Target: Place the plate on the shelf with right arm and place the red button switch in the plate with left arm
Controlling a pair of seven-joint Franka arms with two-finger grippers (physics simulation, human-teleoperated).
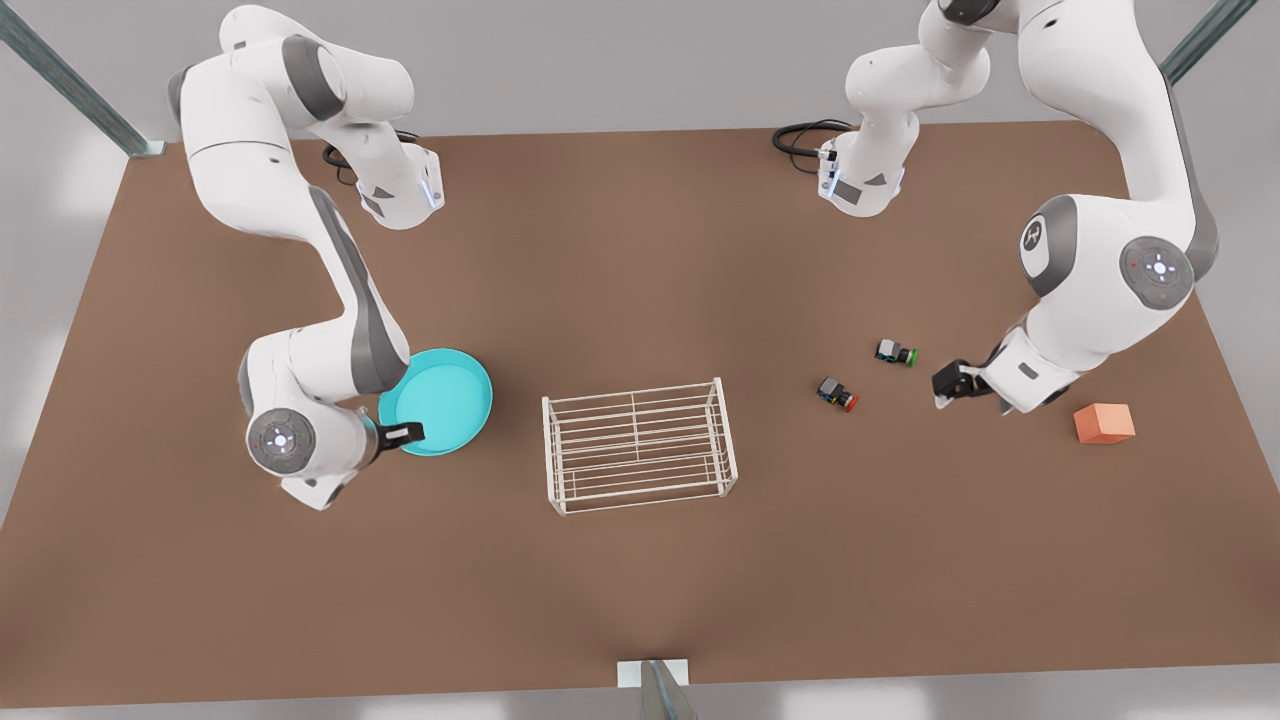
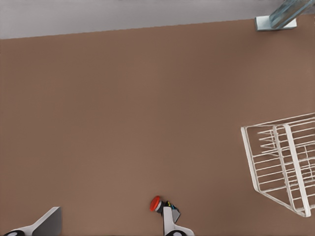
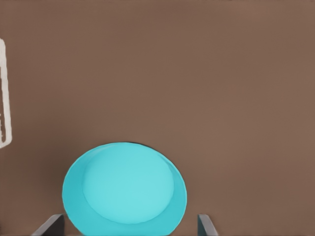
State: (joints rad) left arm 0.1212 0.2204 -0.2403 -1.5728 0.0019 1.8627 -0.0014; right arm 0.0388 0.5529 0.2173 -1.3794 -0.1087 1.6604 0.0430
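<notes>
The turquoise plate (image 1: 440, 400) (image 3: 125, 189) lies flat on the brown table at the front view's left. My right gripper (image 1: 400, 433) (image 3: 128, 228) is at its near rim, open. The white wire shelf (image 1: 640, 445) (image 2: 283, 162) stands mid-table with nothing on it. The red button switch (image 1: 838, 394) (image 2: 156, 203) lies on its side to the shelf's right. My left gripper (image 1: 950, 385) (image 2: 108, 228) hovers open further to the front view's right, its fingers (image 2: 170, 221) still well clear of the switch.
A similar switch with a green cap (image 1: 896, 352) lies just behind the red one. An orange cube (image 1: 1104, 423) sits near the table's right edge. Both arm bases stand along the far edge, with bare table (image 1: 640, 250) between them.
</notes>
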